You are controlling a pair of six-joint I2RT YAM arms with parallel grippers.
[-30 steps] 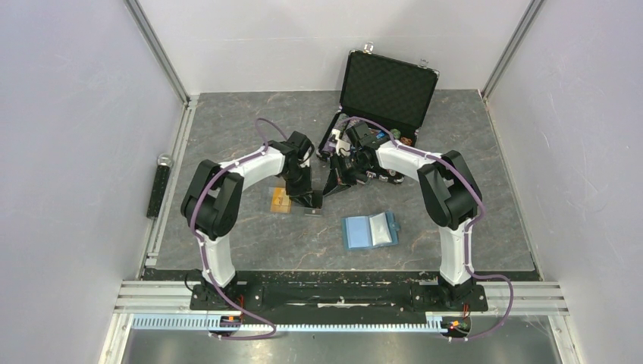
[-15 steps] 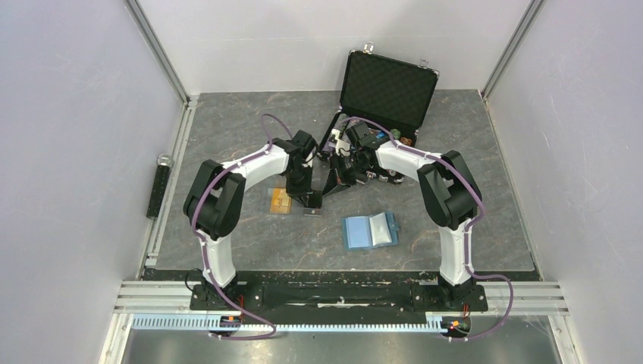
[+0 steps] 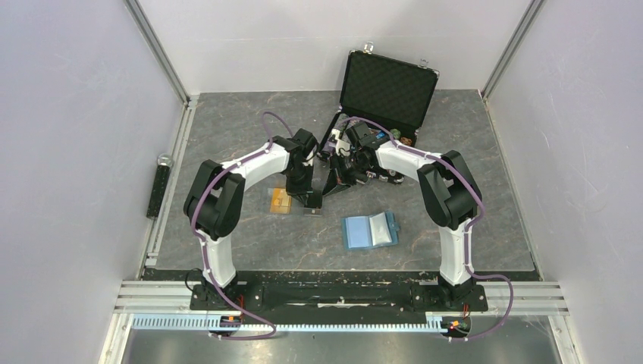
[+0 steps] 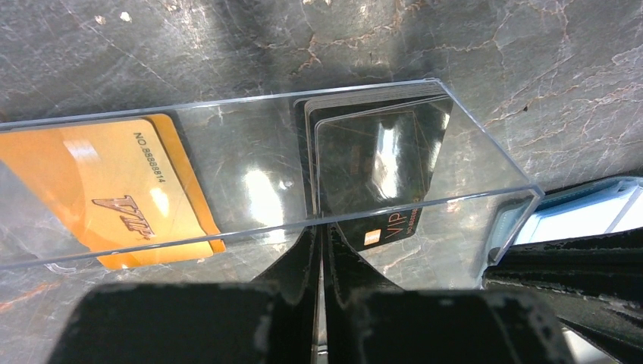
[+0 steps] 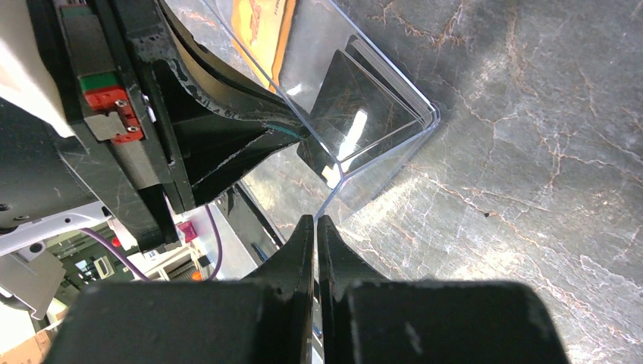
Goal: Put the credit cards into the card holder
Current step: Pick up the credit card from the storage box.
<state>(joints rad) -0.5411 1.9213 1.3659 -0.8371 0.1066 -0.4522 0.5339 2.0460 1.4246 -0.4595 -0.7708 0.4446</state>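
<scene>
Shows, through the left end of the clear plastic box [image 4: 258,182], an orange-gold credit card [image 4: 114,197] lying flat with its printed face up; cannot tell whether inside the box or under it. Has the left gripper [image 4: 318,243] midway along the box's near wall, both fingers pressed together, tips right at the edge of the black credit cards [image 4: 379,152]; cannot tell whether a card is caught between the pads. Holds those black cards as a stack in the box's right half, gold VIP lettering on the nearest one. Has the right gripper [image 5: 316,227] at the box's right end, clamped shut on the clear wall at the corner. Finds the teal-blue card holder [image 3: 369,230] to the right of the box and nearer the arm bases, lying open on the dark marbled table [image 3: 227,136], paler inside facing up, well apart from the box. Shows a black case [image 3: 387,87] behind the box to the right, lid raised
</scene>
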